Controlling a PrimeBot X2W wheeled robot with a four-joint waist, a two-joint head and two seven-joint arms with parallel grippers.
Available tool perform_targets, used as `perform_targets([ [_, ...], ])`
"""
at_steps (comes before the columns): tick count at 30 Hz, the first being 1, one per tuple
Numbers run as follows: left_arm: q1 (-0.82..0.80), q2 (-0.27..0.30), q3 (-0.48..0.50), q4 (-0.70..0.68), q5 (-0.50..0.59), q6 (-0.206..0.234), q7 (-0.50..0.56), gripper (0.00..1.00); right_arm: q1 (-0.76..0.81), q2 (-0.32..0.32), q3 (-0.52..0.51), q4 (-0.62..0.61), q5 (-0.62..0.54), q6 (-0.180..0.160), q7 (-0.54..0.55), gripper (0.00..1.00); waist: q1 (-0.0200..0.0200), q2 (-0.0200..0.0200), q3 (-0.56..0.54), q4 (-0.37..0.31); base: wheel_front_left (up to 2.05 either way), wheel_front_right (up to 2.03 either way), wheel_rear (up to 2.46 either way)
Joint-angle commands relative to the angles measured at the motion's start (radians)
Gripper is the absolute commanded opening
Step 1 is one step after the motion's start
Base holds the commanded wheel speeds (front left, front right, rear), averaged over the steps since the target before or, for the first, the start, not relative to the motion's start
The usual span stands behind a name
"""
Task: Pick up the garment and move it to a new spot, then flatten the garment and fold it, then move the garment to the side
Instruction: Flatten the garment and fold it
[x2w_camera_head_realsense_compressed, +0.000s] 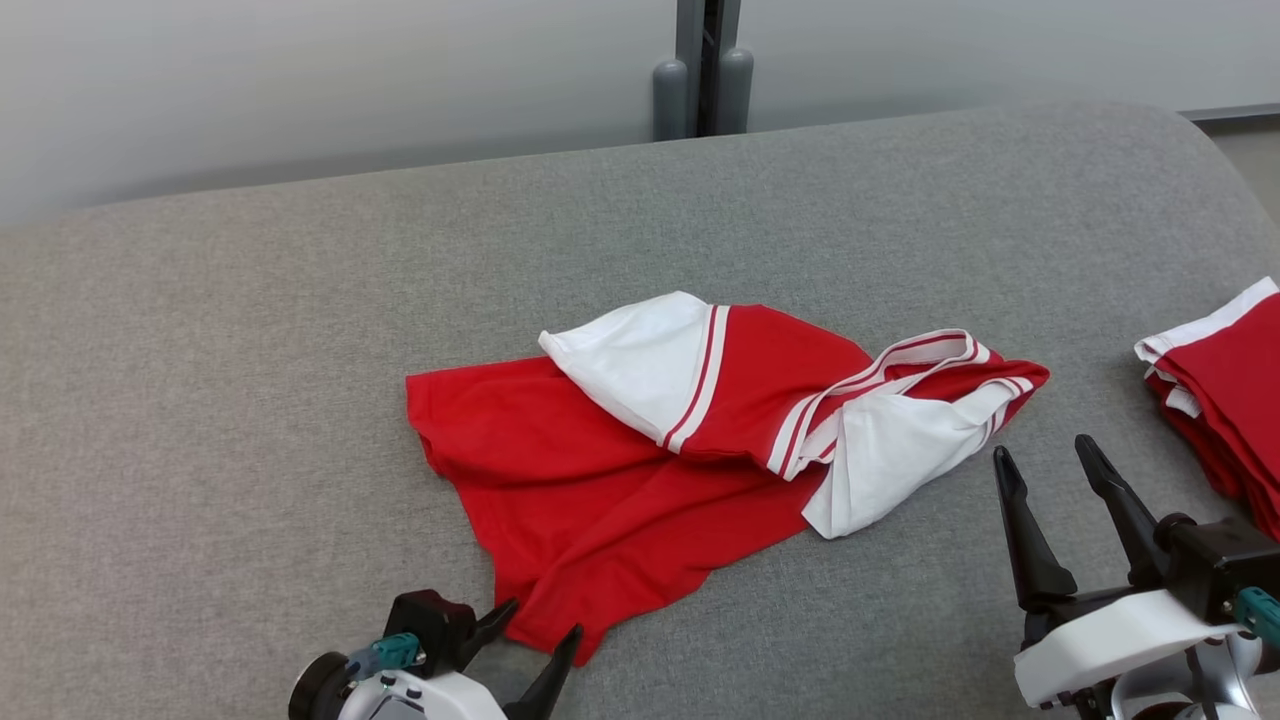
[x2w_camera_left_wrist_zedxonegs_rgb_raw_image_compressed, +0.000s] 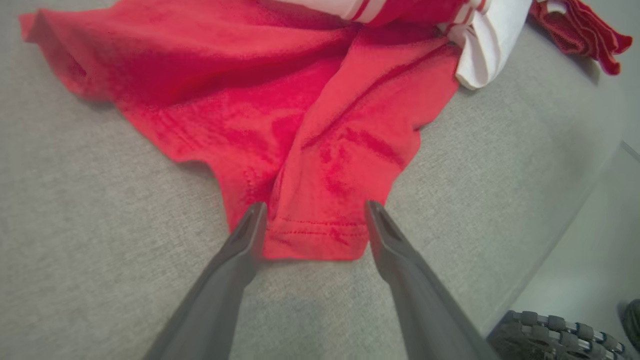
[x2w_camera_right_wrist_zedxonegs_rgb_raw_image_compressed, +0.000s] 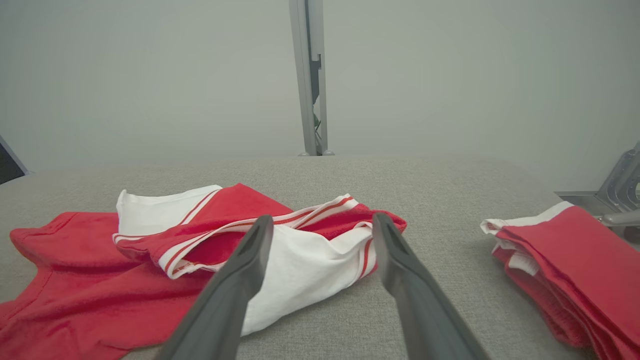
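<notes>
Left gripper (x2w_camera_left_wrist_zedxonegs_rgb_raw_image_compressed: 316, 204): nearest the camera, low over the near edge of the surface, jaws spread wide and holding nothing; its two fingers straddle the garment's near corner.
Hem corner (x2w_camera_left_wrist_zedxonegs_rgb_raw_image_compressed: 312, 240): a stitched red edge lying flat on the surface, squarely between the two fingers. It looks doubled over, though I cannot tell how many layers.
Garment (x2w_camera_head_realsense_compressed: 600, 480): a red shirt with white sleeves and striped trim, crumpled in the middle of the grey padded surface (x2w_camera_head_realsense_compressed: 250, 350). The red body spreads to the robot's left and toward it, with the white sleeves and collar bunched to its right.
Right gripper (x2w_camera_head_realsense_compressed: 1044, 448): wide open and empty, raised just short of the white sleeve (x2w_camera_head_realsense_compressed: 890, 460), not touching it.
Folded pile (x2w_camera_head_realsense_compressed: 1225, 390): red-and-white cloth stacked at the right edge, well apart from the garment.
Step in hand: by my reading, a further grasp, to pull and straighten the garment where it lies.
Left approach: press the fingertips down to the padding on both sides of the hem, then close, so the pinch takes the stitched edge rather than a loose wrinkle.
Right approach: take the sleeve or shoulder seam, not the trim alone, so the pull is shared.
Pull: draw the hem out evenly, keeping the cloth from bunching.
Risk: swinging right could brush the folded pile.
</notes>
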Motion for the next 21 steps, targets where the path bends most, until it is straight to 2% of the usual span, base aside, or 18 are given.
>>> perform_targets([
  [1,-0.017,0.006,-0.001,0.011,-0.009,-0.006,0.008,1.00,-0.014,-0.004,-0.002,0.000,-0.007,0.000,-0.011,1.00,0.0000,0.0000,0.009,-0.006,0.00,0.00,0.00],
  [2,-0.023,0.010,-0.003,0.020,-0.002,-0.003,0.014,1.00,-0.014,-0.004,-0.004,0.001,-0.008,0.000,-0.011,1.00,0.0000,0.0000,0.011,-0.008,0.00,0.00,0.00],
  [4,-0.029,0.009,-0.006,0.029,-0.003,-0.005,0.017,0.36,-0.016,-0.003,-0.005,0.004,-0.007,0.000,-0.012,1.00,0.0000,0.0000,0.016,-0.010,0.00,0.00,0.00],
  [5,-0.029,0.009,-0.006,0.029,-0.003,-0.005,0.017,0.36,-0.016,-0.003,-0.005,0.004,-0.007,0.000,-0.012,1.00,0.0000,0.0000,0.016,-0.010,0.00,0.00,0.00],
  [6,-0.035,0.010,-0.001,0.029,-0.006,-0.005,0.010,0.00,-0.018,-0.004,-0.006,0.005,-0.006,0.000,-0.012,1.00,0.0000,0.0000,0.018,-0.010,0.00,0.00,0.00],
  [12,-0.068,0.039,0.030,-0.002,0.008,0.011,-0.025,0.00,-0.024,-0.004,-0.012,0.015,0.014,0.000,-0.026,1.00,0.0000,0.0000,0.019,-0.010,0.00,0.00,0.00],
  [21,-0.080,0.108,0.112,-0.155,0.000,0.071,-0.016,0.00,-0.031,-0.004,-0.018,0.034,0.038,0.000,-0.037,1.00,0.0000,0.0000,0.006,-0.007,0.00,0.00,0.00],
])
